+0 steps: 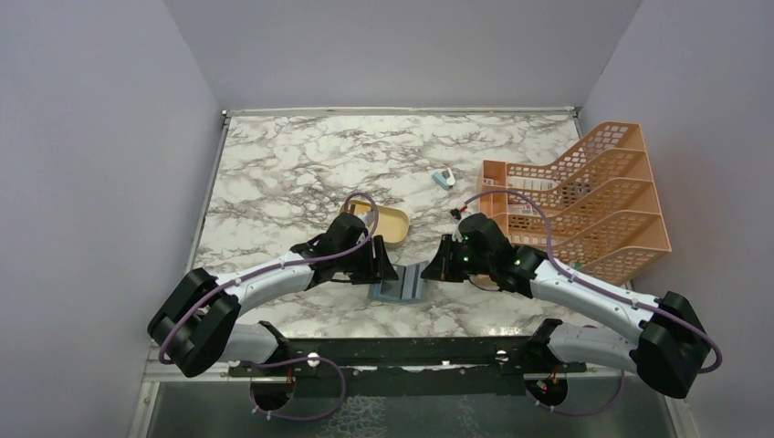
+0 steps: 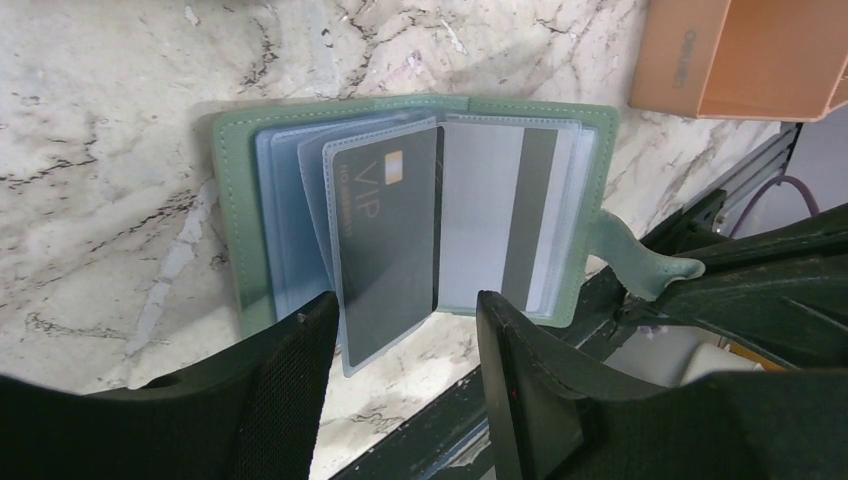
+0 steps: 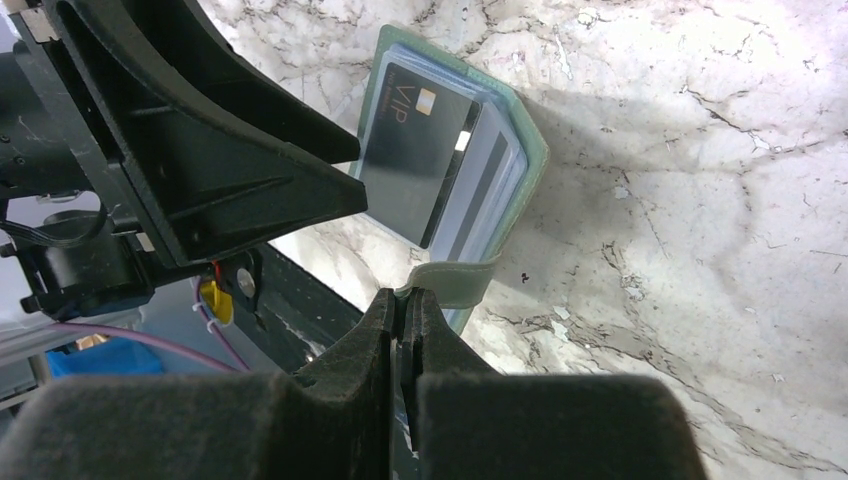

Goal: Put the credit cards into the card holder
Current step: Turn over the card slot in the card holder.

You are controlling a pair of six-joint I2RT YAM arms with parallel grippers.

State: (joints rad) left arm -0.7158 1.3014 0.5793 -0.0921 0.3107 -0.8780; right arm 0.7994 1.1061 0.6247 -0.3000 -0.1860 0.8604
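Though hidden overhead, right wrist shows fingers (image 3: 372,335) pinching card holder (image 3: 532,150) strap (image 3: 450,278).

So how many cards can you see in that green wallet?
2: a dark VIP card in the raised clear sleeve, a pale grey striped card in the card holder's other half. More may hide behind other sleeves.

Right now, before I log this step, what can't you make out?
- Left wrist view: strap end of the flat grey-green wallet, swallowed by the shut right gripper.
- Right wrist view: wallet's far pockets, behind the open left gripper.
- Top view: wallet's cards, too small to count.
- Top view: tan oval dish partly under the left arm; contents unclear.
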